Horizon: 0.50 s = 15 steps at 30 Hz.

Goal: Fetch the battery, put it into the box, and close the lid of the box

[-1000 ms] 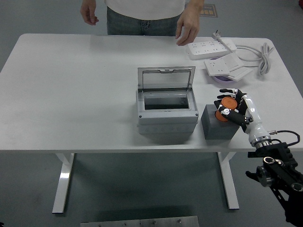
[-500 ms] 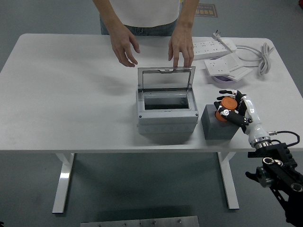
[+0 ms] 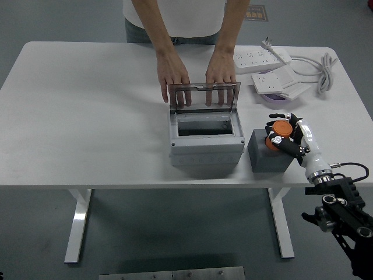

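A grey box [image 3: 206, 143] stands at the table's middle with its clear lid [image 3: 204, 97] raised upright at the back. A person across the table holds both hands [image 3: 195, 74] behind the lid, fingers showing through it. To the right of the box lies a dark grey block [image 3: 265, 156]. Above its top right corner my right hand [image 3: 284, 134] is shut on the orange battery [image 3: 278, 132]. My left hand is out of view.
White power strips [image 3: 260, 57] and a stack of white socket plates [image 3: 280, 83] with a cable [image 3: 322, 71] lie at the back right. A purple dish [image 3: 275, 97] peeks out under the plates. The table's near edge runs just below the box.
The person's hands came down from the far edge to the lid and now rest behind it. My right hand with the battery has barely moved.
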Available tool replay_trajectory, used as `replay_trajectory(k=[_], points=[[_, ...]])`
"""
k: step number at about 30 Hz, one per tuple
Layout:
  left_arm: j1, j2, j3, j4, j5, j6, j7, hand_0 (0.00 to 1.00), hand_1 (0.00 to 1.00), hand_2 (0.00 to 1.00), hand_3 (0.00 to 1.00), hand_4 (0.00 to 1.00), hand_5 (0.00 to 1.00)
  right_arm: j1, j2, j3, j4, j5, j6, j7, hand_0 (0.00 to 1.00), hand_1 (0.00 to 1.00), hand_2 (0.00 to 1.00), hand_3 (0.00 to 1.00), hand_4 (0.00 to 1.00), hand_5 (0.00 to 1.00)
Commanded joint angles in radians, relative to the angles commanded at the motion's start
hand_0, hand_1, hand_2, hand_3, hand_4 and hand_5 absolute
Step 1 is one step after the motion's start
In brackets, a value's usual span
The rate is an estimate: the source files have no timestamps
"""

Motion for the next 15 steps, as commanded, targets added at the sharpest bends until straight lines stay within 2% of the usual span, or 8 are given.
replay_trajectory(k=[1, 2, 7, 8, 13, 14, 15], points=[[0.0, 0.0, -0.001, 0.0, 0.001, 0.0, 0.0, 0.632, 0.698, 0.573, 0.541, 0.5, 0.002, 0.0, 0.0, 0.0, 0.0, 0.0, -0.002, -0.001, 0.619, 0.512, 0.532, 0.589, 0.602, 0.002], [0.0, 0.0, -0.002, 0.0, 0.002, 0.001, 0.0, 0.632, 0.698, 0.573, 0.541, 0.5, 0.002, -0.001, 0.0, -0.001, 0.001, 0.0, -0.004, -0.002, 0.63, 0.486, 0.499, 0.545, 0.595, 0.002], [0.0, 0.0, -0.004, 0.0, 0.006, 0.001, -0.001, 0.632, 0.698, 0.573, 0.541, 0.5, 0.002, -0.002, 0.0, -0.002, 0.002, 0.002, -0.009, -0.006, 0.63, 0.486, 0.499, 0.545, 0.595, 0.002], [0.0, 0.0, -0.004, 0.0, 0.007, 0.001, -0.001, 0.632, 0.698, 0.573, 0.541, 0.5, 0.002, -0.003, 0.0, -0.003, 0.003, 0.002, -0.011, -0.006, 0.629, 0.451, 0.461, 0.474, 0.61, 0.002], [-0.001, 0.002, -0.005, 0.001, 0.01, 0.001, -0.001, 0.632, 0.698, 0.573, 0.541, 0.5, 0.002, -0.002, 0.0, -0.005, 0.002, 0.004, -0.018, -0.01, 0.629, 0.451, 0.461, 0.474, 0.61, 0.002], [-0.001, 0.002, -0.006, 0.001, 0.011, 0.001, -0.001, 0.632, 0.698, 0.573, 0.541, 0.5, 0.002, -0.002, 0.0, -0.005, 0.002, 0.004, -0.02, -0.01, 0.595, 0.41, 0.415, 0.399, 0.568, 0.002], [-0.001, 0.002, -0.007, 0.001, 0.012, 0.001, -0.001, 0.632, 0.698, 0.573, 0.541, 0.5, 0.002, -0.002, 0.0, -0.005, 0.002, 0.004, -0.022, -0.01, 0.595, 0.41, 0.415, 0.399, 0.568, 0.002]])
